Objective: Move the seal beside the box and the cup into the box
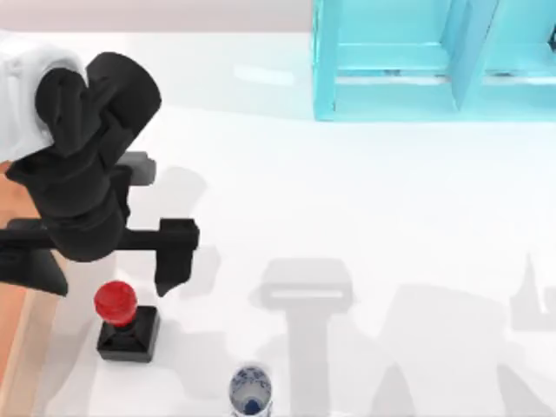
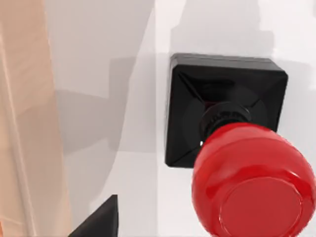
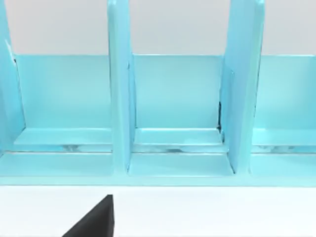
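Top view shows the seal (image 1: 122, 320) standing just beside the box (image 1: 16, 308), with the left gripper (image 1: 95, 261) spread wide above it, holding nothing. Left undone, I judge: the cup (image 1: 250, 391), well apart from the box.

The top view's lower edge cut off the cup (image 1: 250, 393), and its left edge cut the box (image 1: 16, 334). My left arm hid part of my left gripper.
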Available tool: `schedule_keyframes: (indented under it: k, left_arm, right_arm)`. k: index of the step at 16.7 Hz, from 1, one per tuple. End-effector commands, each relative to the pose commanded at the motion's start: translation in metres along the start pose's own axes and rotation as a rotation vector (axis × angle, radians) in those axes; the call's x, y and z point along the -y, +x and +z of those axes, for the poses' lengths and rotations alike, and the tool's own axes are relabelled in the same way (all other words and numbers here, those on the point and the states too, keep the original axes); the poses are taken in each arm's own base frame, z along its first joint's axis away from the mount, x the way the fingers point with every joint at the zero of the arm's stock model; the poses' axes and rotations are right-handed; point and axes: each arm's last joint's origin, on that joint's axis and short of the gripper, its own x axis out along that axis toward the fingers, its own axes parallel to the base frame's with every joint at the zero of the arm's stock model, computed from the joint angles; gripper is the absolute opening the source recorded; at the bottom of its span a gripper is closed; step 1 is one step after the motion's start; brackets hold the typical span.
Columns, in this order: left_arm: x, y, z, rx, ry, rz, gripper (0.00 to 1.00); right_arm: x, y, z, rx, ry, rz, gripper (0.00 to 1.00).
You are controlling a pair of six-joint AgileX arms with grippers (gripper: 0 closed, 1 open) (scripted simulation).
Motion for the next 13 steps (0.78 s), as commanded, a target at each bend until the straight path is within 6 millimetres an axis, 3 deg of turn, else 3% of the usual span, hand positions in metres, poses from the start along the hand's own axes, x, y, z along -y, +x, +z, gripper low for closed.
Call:
schedule_keyframes:
  k: [3, 8, 13]
  left_arm:
    - [0.002, -0.024, 0.004, -0.004, -0.001, 0.002, 1.00]
    - [0.000, -0.086, 0.001, -0.002, -0.002, 0.001, 1.00]
    - [-0.001, -0.096, -0.001, 0.000, -0.002, 0.000, 1.00]
  right_arm:
    - [0.000, 0.000, 0.000, 0.000, 0.000, 0.000, 1.00]
    - [0.000, 0.000, 0.000, 0.000, 0.000, 0.000, 1.00]
    - [0.000, 0.000, 0.000, 0.000, 0.000, 0.000, 1.00]
